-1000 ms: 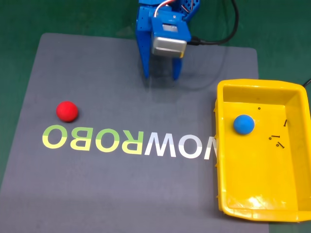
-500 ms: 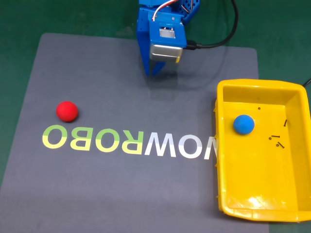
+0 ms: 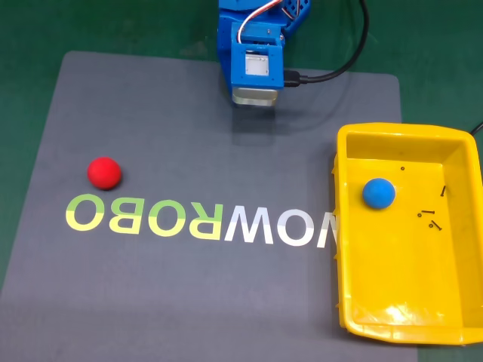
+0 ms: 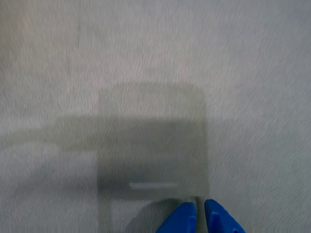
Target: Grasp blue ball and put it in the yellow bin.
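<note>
The blue ball (image 3: 378, 193) lies inside the yellow bin (image 3: 400, 134) at the right of the fixed view, near the bin's upper left corner. The blue arm (image 3: 253, 64) is folded at the top centre, well away from the bin, and its wrist block covers the fingers there. In the wrist view my gripper (image 4: 200, 216) points down at the bare grey mat. Its two blue fingertips (image 4: 182, 218) stand almost together at the bottom edge, shut with nothing between them.
A red ball (image 3: 103, 172) rests on the left of the grey mat (image 3: 189, 302), above the ROBO lettering. A few small dark screws (image 3: 430, 219) lie in the bin. A black cable (image 3: 332, 68) runs from the arm to the top right.
The gripper's fingers, spread apart one second ago, have come together. The arm has drawn back toward the top edge and tucked the fingers under its wrist. Both balls stayed put.
</note>
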You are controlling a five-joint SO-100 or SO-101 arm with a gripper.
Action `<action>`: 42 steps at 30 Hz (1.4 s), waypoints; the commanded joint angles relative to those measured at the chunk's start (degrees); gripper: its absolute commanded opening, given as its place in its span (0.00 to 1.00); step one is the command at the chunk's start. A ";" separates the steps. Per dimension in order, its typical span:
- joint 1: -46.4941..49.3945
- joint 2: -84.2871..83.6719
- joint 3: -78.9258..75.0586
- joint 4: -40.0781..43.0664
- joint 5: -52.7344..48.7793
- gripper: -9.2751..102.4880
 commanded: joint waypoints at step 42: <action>1.32 0.88 1.85 5.27 0.00 0.08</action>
